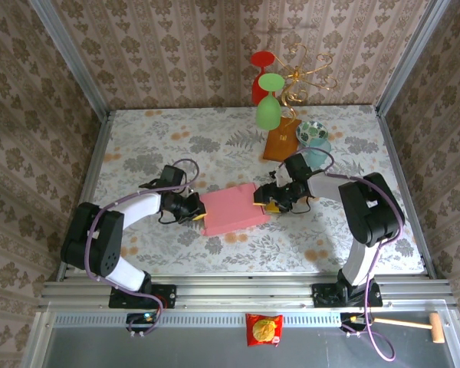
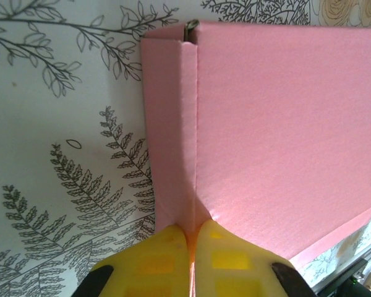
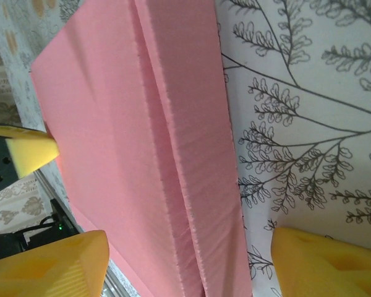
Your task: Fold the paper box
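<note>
The pink paper box (image 1: 231,207) lies closed and flat on the floral tabletop between my two grippers. My left gripper (image 1: 193,212) is at its left end. In the left wrist view its yellow fingers (image 2: 154,260) are pressed together, and the box's (image 2: 284,136) folded side wall runs into the slit between them at the left gripper (image 2: 191,238). My right gripper (image 1: 267,198) is at the box's right end. Its fingers (image 3: 324,263) stand wide apart on either side of the box's (image 3: 111,124) narrow side wall, not touching it, right gripper (image 3: 185,272).
Behind the right gripper stands a brown-orange booklet (image 1: 280,142). A gold rack holds a green goblet (image 1: 268,111) and a red one (image 1: 262,77), with a patterned bowl (image 1: 313,133) beside them. A snack packet (image 1: 264,330) and a wooden mallet (image 1: 418,325) lie on the near ledge.
</note>
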